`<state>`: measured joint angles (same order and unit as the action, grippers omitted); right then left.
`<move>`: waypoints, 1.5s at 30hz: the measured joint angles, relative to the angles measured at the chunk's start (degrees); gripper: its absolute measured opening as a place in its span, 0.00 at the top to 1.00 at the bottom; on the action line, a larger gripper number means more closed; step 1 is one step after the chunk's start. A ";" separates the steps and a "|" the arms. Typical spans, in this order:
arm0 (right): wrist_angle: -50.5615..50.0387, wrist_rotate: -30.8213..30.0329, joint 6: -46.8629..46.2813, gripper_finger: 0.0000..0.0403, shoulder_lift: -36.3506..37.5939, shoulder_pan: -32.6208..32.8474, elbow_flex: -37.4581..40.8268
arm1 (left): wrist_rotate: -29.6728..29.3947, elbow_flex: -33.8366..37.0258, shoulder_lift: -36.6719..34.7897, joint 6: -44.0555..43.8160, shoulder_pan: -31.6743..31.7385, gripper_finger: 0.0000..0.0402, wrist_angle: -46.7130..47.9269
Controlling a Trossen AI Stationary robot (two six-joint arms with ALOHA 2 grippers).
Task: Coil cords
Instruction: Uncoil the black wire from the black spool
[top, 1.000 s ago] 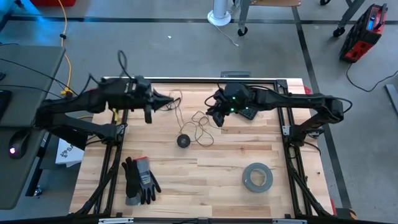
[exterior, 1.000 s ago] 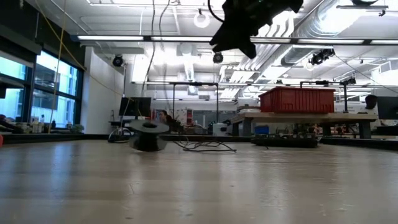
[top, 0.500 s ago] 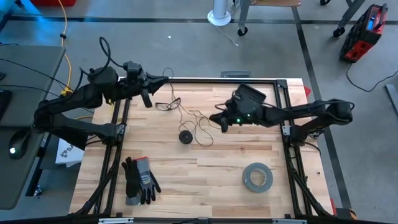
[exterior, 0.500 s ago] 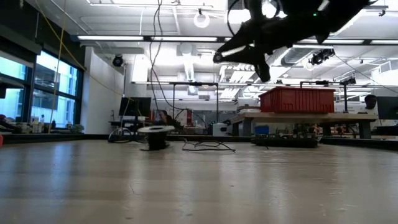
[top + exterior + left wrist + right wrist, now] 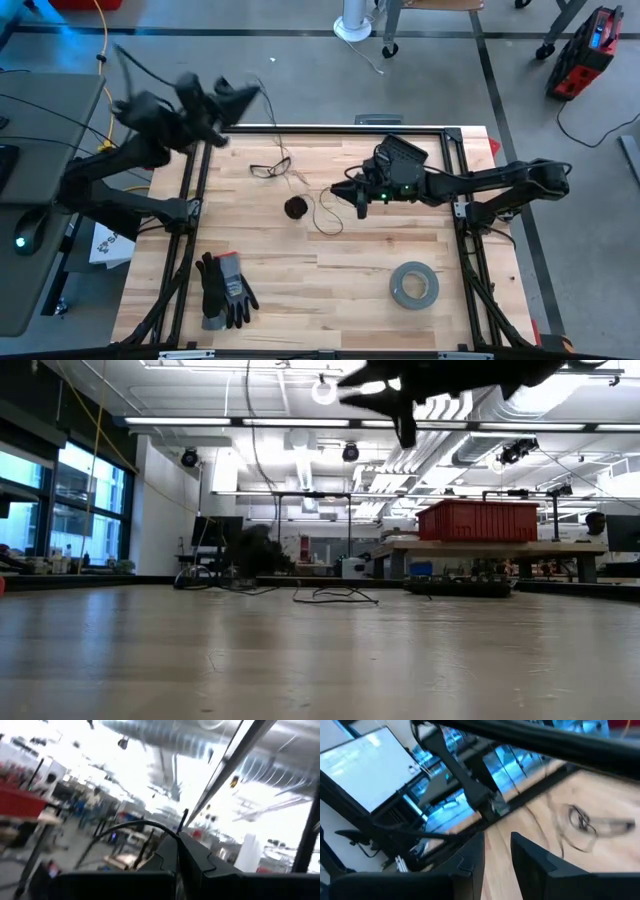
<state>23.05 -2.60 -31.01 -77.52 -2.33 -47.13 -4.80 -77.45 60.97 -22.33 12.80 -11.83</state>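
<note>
Pale wooden worktop (image 5: 330, 290), near edge first: pair of black-and-grey work gloves (image 5: 224, 290) at near left, grey tape roll (image 5: 414, 284) lying flat at near right, well apart from each other. Mid worktop: small round black spool (image 5: 295, 208), blurred in the high view, dark smudge in the low view (image 5: 252, 556). Very thin dark wire-like cord (image 5: 322, 212) lies in loose loops just right of the spool and runs back toward the far left, with another loop near the far edge; low view shows a flat tangle of it on the surface (image 5: 335, 597). Right pincer (image 5: 352, 195) hangs above the worktop just right of the cord loops, fingers (image 5: 470, 857) partly apart; cannot tell whether cord sits between them. Left pincer (image 5: 252, 95) is lifted beyond the far left corner, over the black frame rail, motion-blurred, fingers together; thin cord runs up toward it, contact not clear. Yellow cable (image 5: 104, 55) on the floor beyond, far left.
</note>
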 joint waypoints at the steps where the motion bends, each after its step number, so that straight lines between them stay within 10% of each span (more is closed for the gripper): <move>1: -0.24 0.00 0.87 0.78 0.00 -0.16 -0.95 | 0.32 -3.12 0.98 0.36 -0.08 1.00 0.64; 22: -10.30 -0.29 6.03 0.78 -0.02 -1.92 -6.81 | 1.22 -57.47 19.52 4.48 -2.05 1.00 28.76; 45: -10.77 -0.23 5.55 0.78 -0.04 -1.77 -6.81 | -8.90 -57.44 14.45 14.42 -1.95 1.00 56.77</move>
<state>12.28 -2.83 -25.45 -77.56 -4.10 -53.93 -13.70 -134.89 75.42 -7.90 10.85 44.94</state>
